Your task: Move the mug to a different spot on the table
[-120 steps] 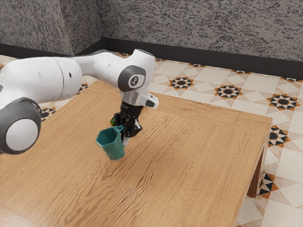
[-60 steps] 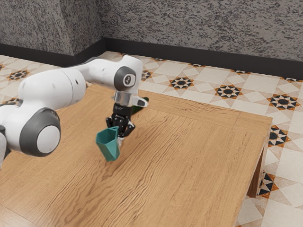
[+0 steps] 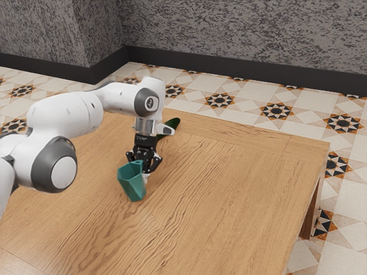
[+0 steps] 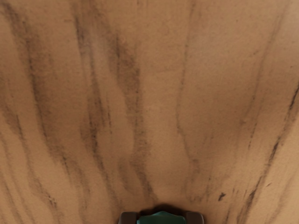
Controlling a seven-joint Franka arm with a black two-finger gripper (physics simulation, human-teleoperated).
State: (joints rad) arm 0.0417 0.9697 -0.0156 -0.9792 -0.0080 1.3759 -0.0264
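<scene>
"Gripping the mug (image 3: pixel 133 182) by the handle, isn't it? The gripper (image 3: pixel 143 164) looks narrow to me."

"Yep, fingers pinch the handle from both sides, so it's got hold. The mug hangs tilted under the hand, out on open wood of the table (image 3: pixel 241 189), well apart from that dark green thing (image 3: pixel 170 123) at the far edge."

"Is it down yet?"

"Can't tell. The base is v. close to the wood w/ its shadow right under it. Maybe touching, maybe just off. The hand's own cam gets a teal bit of the mug (image 4: pixel 161 217) right below it and bare wood beyond."

"So how far along, approx?"

"Late-ish, I'd guess. The grab is done, and this looks like the setting-down bit. Where the mug started I can't say, so whether this counts as a new spot is a guess too."

"And what's left?"

"Get the base flat, open up, lift the hand clear. It isn't done til the mug stands alone. That lean worries me, tbh. It could tip if let go as is."
</scene>
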